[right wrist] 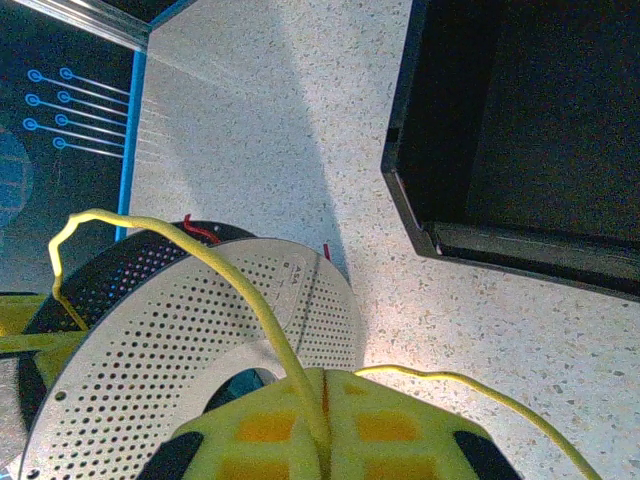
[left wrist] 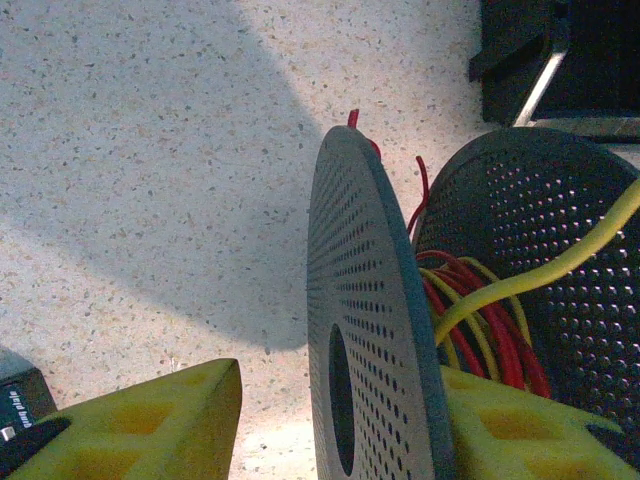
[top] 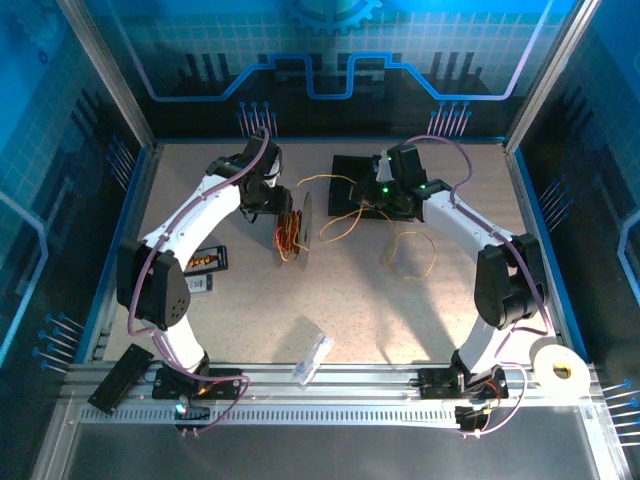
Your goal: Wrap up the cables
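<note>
Spool (left wrist: 370,330) btm cut off, black tray (right wrist: 520,150) cropped by edge, yellow cable (right wrist: 450,378) end off-frame

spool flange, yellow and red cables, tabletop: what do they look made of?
spool flange: rigid plastic or thin sheet metal, hard to say which; matte grey, perforated with a regular grid of holes.
yellow cable and red cables: smooth, slightly glossy insulation, probably plastic; they bend in loose curls.
tabletop: hard, matte, beige with dark speckles, perhaps a stone-look laminate.
</note>
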You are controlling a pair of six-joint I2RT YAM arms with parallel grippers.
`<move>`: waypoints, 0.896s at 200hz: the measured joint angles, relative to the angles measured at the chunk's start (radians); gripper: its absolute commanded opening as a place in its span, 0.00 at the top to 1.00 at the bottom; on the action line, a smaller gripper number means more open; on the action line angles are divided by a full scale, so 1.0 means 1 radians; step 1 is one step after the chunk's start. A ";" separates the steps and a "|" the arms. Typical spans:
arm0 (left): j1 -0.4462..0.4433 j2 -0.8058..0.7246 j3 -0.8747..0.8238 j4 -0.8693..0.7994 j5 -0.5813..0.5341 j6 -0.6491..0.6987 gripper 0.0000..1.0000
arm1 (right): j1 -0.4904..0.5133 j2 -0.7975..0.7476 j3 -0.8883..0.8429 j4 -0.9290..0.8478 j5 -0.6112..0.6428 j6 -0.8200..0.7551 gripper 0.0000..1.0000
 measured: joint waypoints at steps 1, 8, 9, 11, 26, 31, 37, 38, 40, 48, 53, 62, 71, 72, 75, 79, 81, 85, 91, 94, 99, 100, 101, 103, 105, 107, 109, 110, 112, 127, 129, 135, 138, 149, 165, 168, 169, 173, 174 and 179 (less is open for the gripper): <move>0.000 0.000 0.000 0.000 0.000 0.000 0.51 | 0.000 0.000 0.000 0.000 0.000 0.000 1.00; 0.000 0.002 0.000 0.000 0.000 0.000 0.50 | 0.002 0.000 0.000 0.000 0.000 0.000 1.00; 0.000 0.002 0.000 0.000 0.000 0.000 0.50 | 0.002 0.000 0.000 0.000 0.000 0.000 1.00; 0.000 0.002 0.000 0.000 0.000 0.000 0.50 | 0.002 0.000 0.000 0.000 0.000 0.000 1.00; 0.000 0.002 0.000 0.000 0.000 0.001 0.49 | 0.005 0.000 0.000 0.000 -0.002 0.000 1.00; 0.000 0.002 0.000 0.000 0.000 0.001 0.50 | 0.006 0.000 0.000 0.000 -0.004 0.000 1.00; 0.000 0.003 0.000 0.000 0.000 0.001 0.53 | 0.006 0.000 0.000 0.000 -0.005 0.000 1.00; 0.000 0.003 0.000 0.000 0.000 0.001 0.54 | 0.006 0.000 0.000 0.001 -0.005 0.000 1.00; 0.000 0.003 0.000 0.000 0.000 0.000 0.55 | 0.006 0.000 0.000 0.001 -0.006 0.000 1.00; 0.000 0.005 0.000 0.000 0.000 0.002 0.60 | 0.006 0.000 -0.001 0.001 -0.008 0.000 1.00; 0.000 0.006 0.000 0.000 0.001 -0.002 0.63 | 0.006 0.000 -0.001 0.002 -0.008 0.000 1.00; -0.001 0.008 0.000 0.001 0.003 0.006 0.66 | 0.006 0.000 -0.002 0.002 -0.012 0.000 1.00; -0.001 0.011 0.000 0.001 0.006 0.002 0.71 | 0.008 0.000 -0.004 0.003 -0.016 0.000 1.00; -0.002 0.011 0.000 0.001 0.007 0.001 0.72 | 0.008 0.000 -0.004 0.003 -0.016 0.000 1.00; -0.002 0.012 0.002 0.001 0.008 0.003 0.75 | 0.008 0.000 -0.005 0.005 -0.017 0.000 1.00; -0.002 0.014 0.003 0.002 0.008 -0.003 0.79 | 0.009 0.000 -0.006 0.005 -0.019 0.000 1.00; -0.003 0.015 0.004 0.001 0.009 0.004 0.81 | 0.010 0.000 -0.006 0.006 -0.019 0.000 1.00; -0.003 0.017 0.006 0.002 0.008 0.000 0.85 | 0.010 0.000 -0.008 0.006 -0.020 0.000 1.00; -0.005 0.019 0.007 0.004 0.009 0.004 0.90 | 0.011 0.001 -0.009 0.006 -0.023 0.000 1.00; -0.006 0.020 0.008 0.004 0.008 0.000 0.93 | 0.011 0.001 -0.009 0.006 -0.024 0.000 1.00; -0.006 0.021 0.008 0.008 0.007 -0.001 0.98 | 0.012 0.001 -0.010 0.006 -0.025 0.000 1.00; -0.006 0.021 0.008 0.008 0.008 -0.001 1.00 | 0.012 0.001 -0.010 0.006 -0.026 0.000 1.00; -0.006 0.021 0.008 0.008 0.007 0.010 1.00 | 0.012 0.001 -0.010 0.006 -0.026 0.000 1.00; -0.006 0.021 0.008 0.008 0.006 0.021 1.00 | 0.013 0.001 -0.010 0.007 -0.027 0.000 1.00; -0.006 0.021 0.010 0.003 0.003 0.013 1.00 | 0.013 0.002 -0.010 0.008 -0.027 0.000 1.00; -0.006 0.021 0.010 0.001 0.004 0.013 1.00 | 0.013 0.002 -0.011 0.009 -0.027 0.000 1.00; -0.006 0.021 0.010 0.000 0.004 0.015 1.00 | 0.013 0.002 -0.011 0.010 -0.027 -0.001 1.00; -0.006 0.021 0.010 0.000 0.005 0.011 1.00 | 0.013 0.002 -0.011 0.010 -0.027 -0.001 1.00; -0.006 0.021 0.010 0.000 0.008 0.012 1.00 | 0.014 0.002 -0.012 0.010 -0.027 -0.001 1.00; -0.012 0.024 0.012 -0.001 0.008 0.014 1.00 | 0.017 0.002 -0.015 0.010 -0.026 -0.004 1.00; -0.013 0.024 0.013 -0.002 0.008 0.014 1.00 | 0.017 0.002 -0.015 0.009 -0.026 -0.004 1.00; -0.014 0.024 0.013 -0.002 0.006 0.015 1.00 | 0.017 0.002 -0.015 0.009 -0.024 -0.008 1.00; -0.015 0.024 0.013 -0.003 0.005 0.015 1.00 | 0.017 0.003 -0.015 0.009 -0.023 -0.009 1.00; -0.017 0.024 0.013 -0.003 -0.002 0.016 1.00 | 0.017 0.003 -0.015 0.009 -0.023 -0.024 1.00; -0.018 0.022 0.013 -0.002 -0.009 0.024 1.00 | 0.016 0.007 -0.011 0.008 -0.031 -0.057 1.00; -0.018 0.019 0.013 -0.001 -0.011 0.025 1.00 | 0.016 0.010 -0.008 0.007 -0.036 -0.067 0.97; -0.018 0.019 0.013 -0.001 -0.011 0.026 1.00 | 0.016 0.012 -0.006 0.005 -0.039 -0.070 0.95; -0.018 0.016 0.013 -0.001 -0.015 0.026 1.00 | 0.015 0.017 0.001 0.004 -0.047 -0.080 0.90; -0.018 0.015 0.013 -0.002 -0.015 0.026 1.00 | 0.015 0.018 0.002 0.005 -0.050 -0.083 0.89; -0.018 0.010 0.012 -0.002 -0.019 0.027 1.00 | 0.014 0.027 0.014 0.002 -0.060 -0.095 0.85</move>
